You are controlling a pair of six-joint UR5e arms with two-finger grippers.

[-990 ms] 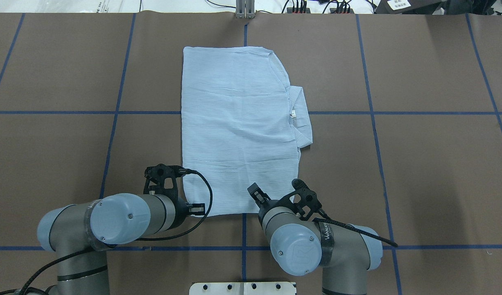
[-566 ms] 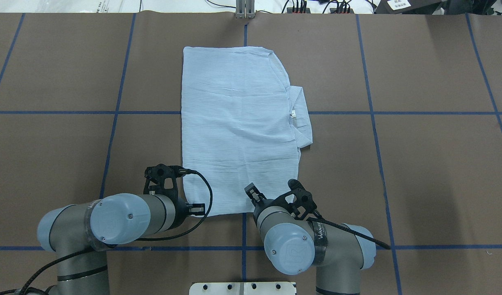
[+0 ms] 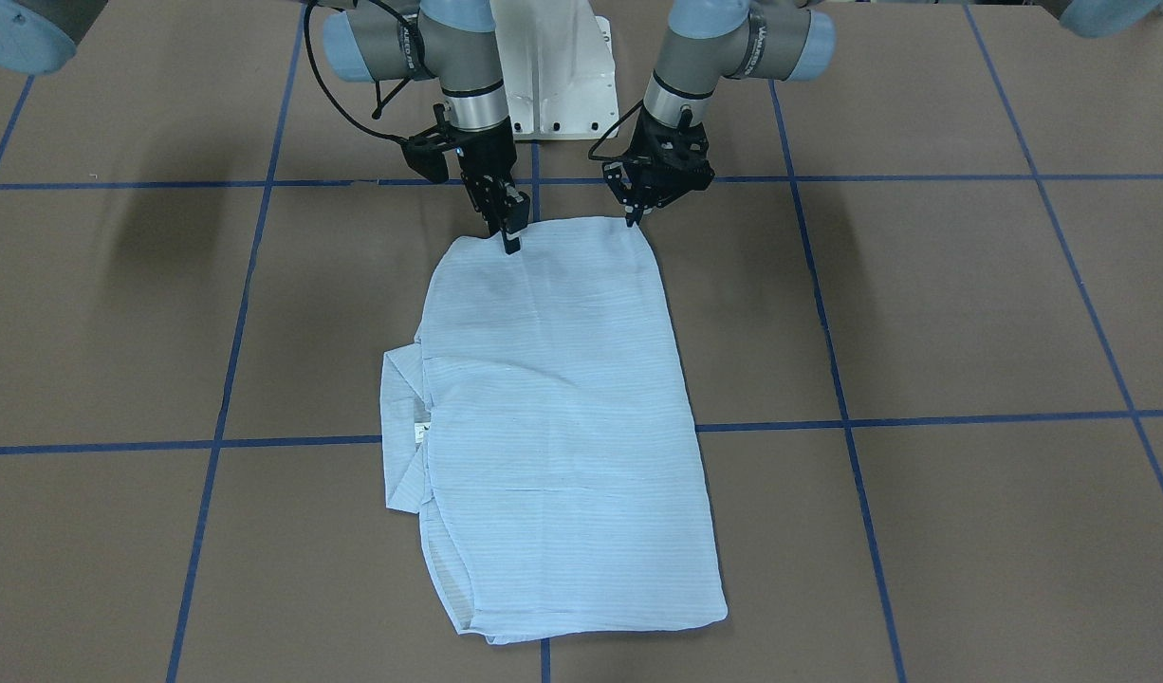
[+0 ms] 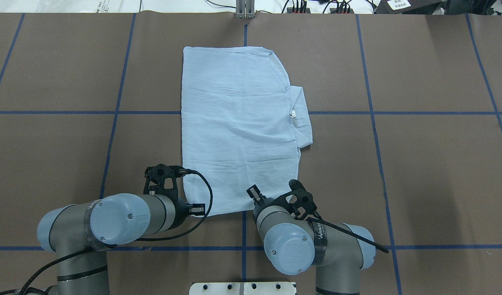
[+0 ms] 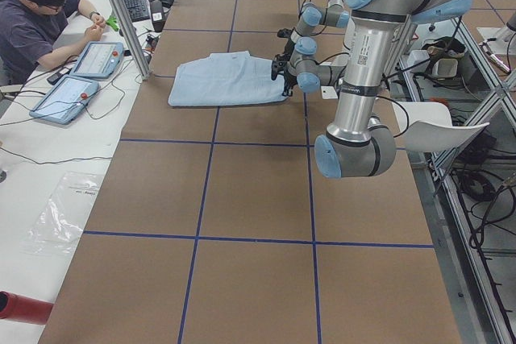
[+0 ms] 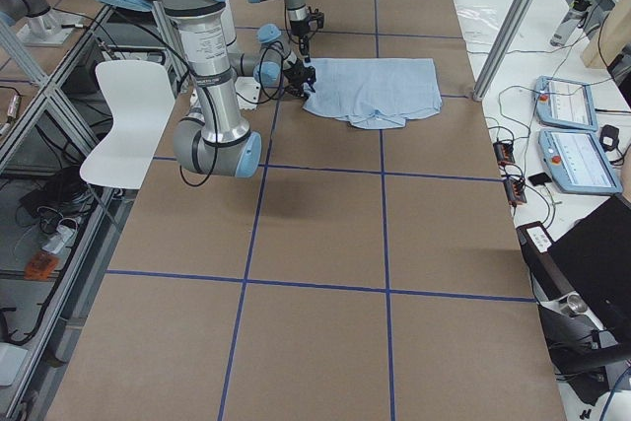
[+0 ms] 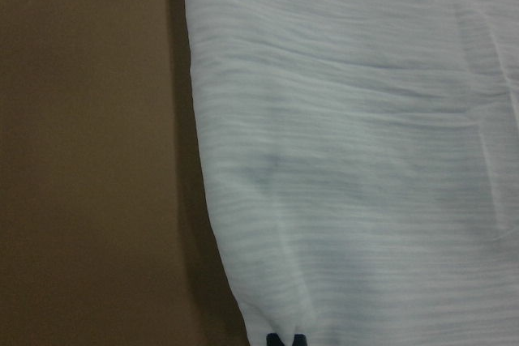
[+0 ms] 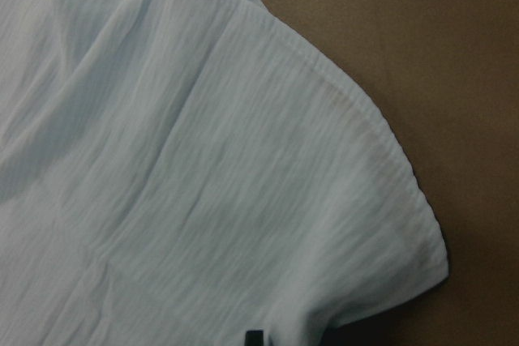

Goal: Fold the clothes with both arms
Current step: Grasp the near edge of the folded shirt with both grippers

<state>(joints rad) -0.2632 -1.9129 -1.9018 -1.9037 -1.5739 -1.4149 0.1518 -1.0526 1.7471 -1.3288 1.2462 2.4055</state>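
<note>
The pale-blue shirt (image 4: 238,123) lies folded into a long rectangle on the brown table, its collar (image 4: 302,119) sticking out on the robot's right. My left gripper (image 3: 631,220) sits at the shirt's near-left corner; in the left wrist view its fingertips (image 7: 285,339) are pressed together at the cloth's edge. My right gripper (image 3: 510,242) is tilted onto the near edge, a little in from the near-right corner, with its fingers close together on the cloth. One of its fingertips (image 8: 254,336) shows against the fabric. The shirt (image 5: 226,78) lies flat.
Blue tape lines (image 4: 111,112) divide the brown table cover. The white robot base (image 3: 553,66) stands just behind the grippers. A person (image 5: 32,22) sits at a side bench with two tablets (image 5: 81,70). A metal post (image 4: 245,10) stands at the far edge.
My right arm has moved only slightly, and its gripper has partly closed; the shirt lies as before. The left arm has stayed still.
</note>
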